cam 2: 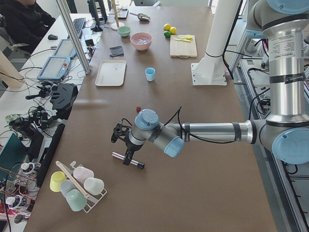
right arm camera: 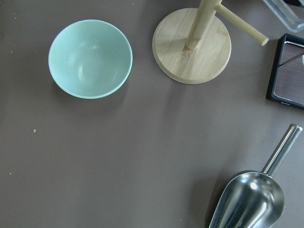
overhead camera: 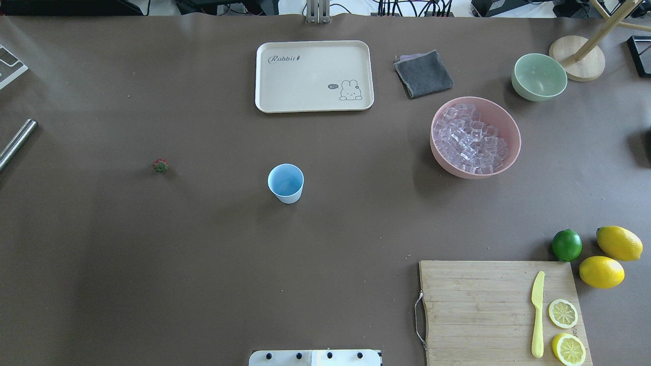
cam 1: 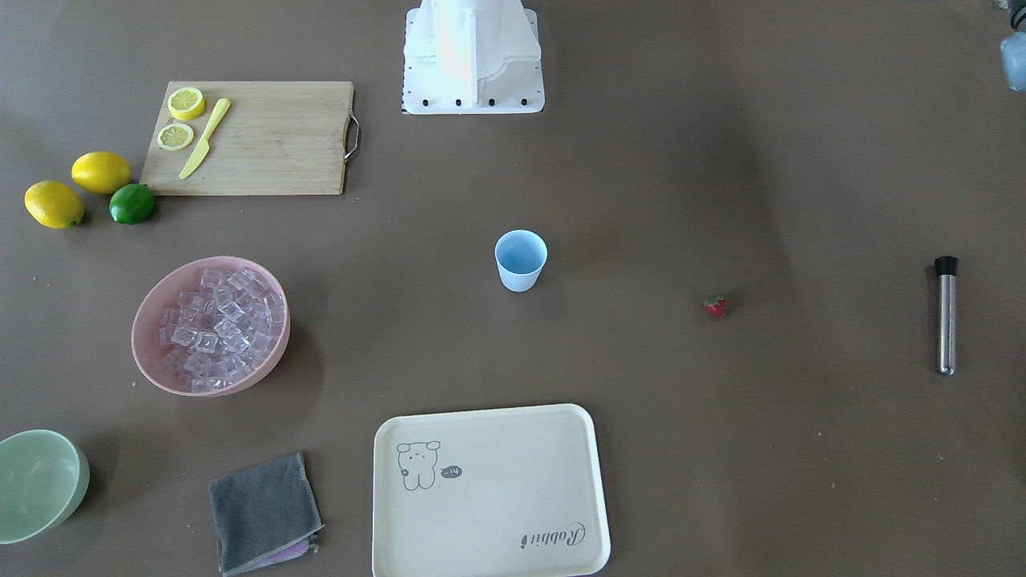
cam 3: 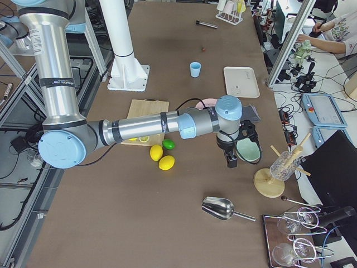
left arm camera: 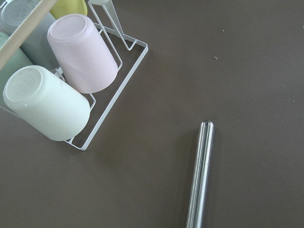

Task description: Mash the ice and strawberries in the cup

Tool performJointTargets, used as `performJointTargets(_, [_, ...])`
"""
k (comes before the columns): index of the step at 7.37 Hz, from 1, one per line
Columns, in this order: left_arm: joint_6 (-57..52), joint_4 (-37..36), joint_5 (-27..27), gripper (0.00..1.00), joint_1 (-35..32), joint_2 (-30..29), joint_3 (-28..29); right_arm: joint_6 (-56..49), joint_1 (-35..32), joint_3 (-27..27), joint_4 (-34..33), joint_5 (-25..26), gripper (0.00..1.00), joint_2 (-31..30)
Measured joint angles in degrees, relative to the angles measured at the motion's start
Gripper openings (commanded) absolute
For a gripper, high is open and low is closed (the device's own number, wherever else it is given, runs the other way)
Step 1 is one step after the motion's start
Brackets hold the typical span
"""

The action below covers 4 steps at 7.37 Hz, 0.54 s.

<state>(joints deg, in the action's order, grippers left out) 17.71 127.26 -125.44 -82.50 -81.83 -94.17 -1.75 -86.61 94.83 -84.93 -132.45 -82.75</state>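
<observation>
Brown matting covered the long table [overhead camera: 152, 264]. Seen from overhead, the light blue cup [overhead camera: 286, 183] stood upright near the middle. The strawberry [overhead camera: 160, 165] lay alone on the mat at its 9 o'clock, well apart from it. Between 2 and 3 o'clock of the cup sat a pink bowl [overhead camera: 518, 133] with the ice [overhead camera: 470, 140] heaped inside as clear cubes. A cream tray [overhead camera: 264, 76] lay at the cup's 12 o'clock, with a folded grey cloth [overhead camera: 423, 73] and a pale green bowl [overhead camera: 539, 76] further toward 1 and 2 o'clock. At 4 o'clock was a wooden cutting board [overhead camera: 483, 305] carrying a yellow knife [overhead camera: 537, 315] and two lemon slices. A lime [overhead camera: 566, 244] and two whole lemons sat just beyond the board's corner.

From the left end of the table, the left gripper [cam 2: 127, 158] hung high above a steel muddler [cam 2: 120, 157] with a black tip, far from the cup. I could not tell whether its claw was apart or together. From the right end, the right gripper [cam 3: 231, 162] hovered beside the green bowl, near a metal scoop [cam 3: 220, 208]. Its claw could not be judged either.
</observation>
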Motion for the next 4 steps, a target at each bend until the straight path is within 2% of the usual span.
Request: performJointTargets(4, [-0.1, -0.1, 0.4, 0.98, 0.1, -0.7, 0.3, 1.0, 0.7, 1.6, -0.1, 0.1, 0.99, 1.2])
